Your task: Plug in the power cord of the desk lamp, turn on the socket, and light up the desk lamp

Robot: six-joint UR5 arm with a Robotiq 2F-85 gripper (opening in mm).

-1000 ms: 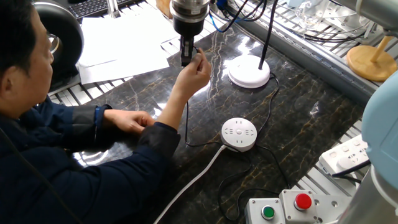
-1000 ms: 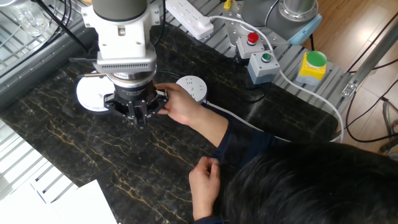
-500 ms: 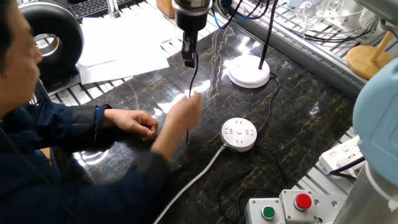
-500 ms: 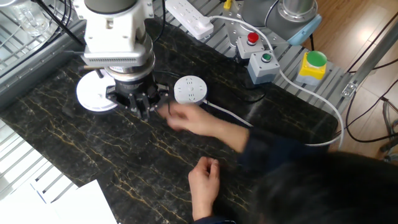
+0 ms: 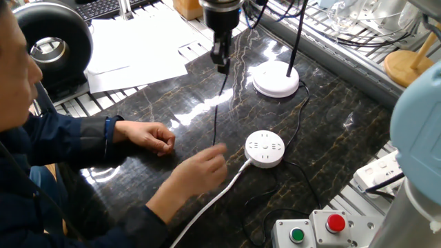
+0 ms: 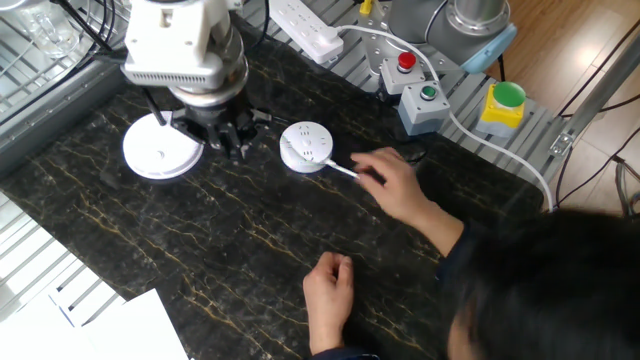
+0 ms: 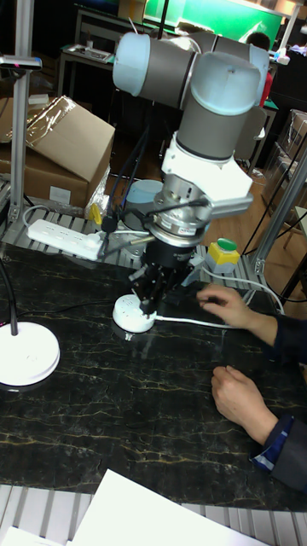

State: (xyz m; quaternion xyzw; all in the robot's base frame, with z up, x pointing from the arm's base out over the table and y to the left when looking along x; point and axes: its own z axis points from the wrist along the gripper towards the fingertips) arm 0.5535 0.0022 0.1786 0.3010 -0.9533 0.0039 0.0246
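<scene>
My gripper (image 5: 220,63) hangs above the dark marble table, shut on the small black plug of the power cord (image 5: 216,114), whose thin black cable drops straight down to the tabletop. The round white socket (image 5: 264,149) lies to the right and nearer the front, its thick white cable running forward. In the other fixed view my gripper (image 6: 232,142) sits between the desk lamp's white disc base (image 6: 158,152) and the socket (image 6: 306,145). The tall fixed view puts my gripper (image 7: 147,300) just above the socket (image 7: 130,316). The lamp base (image 5: 276,80) carries a thin black stem.
A person's hand (image 5: 201,168) hovers near the socket; the other hand (image 5: 149,135) rests on the table. A white power strip (image 6: 305,26), button boxes (image 6: 417,84) and papers (image 5: 134,48) sit around the table edges.
The person's hand has let go at my gripper and pulled back toward the socket's cable. My gripper has shifted toward the lamp base and socket, carrying the plug.
</scene>
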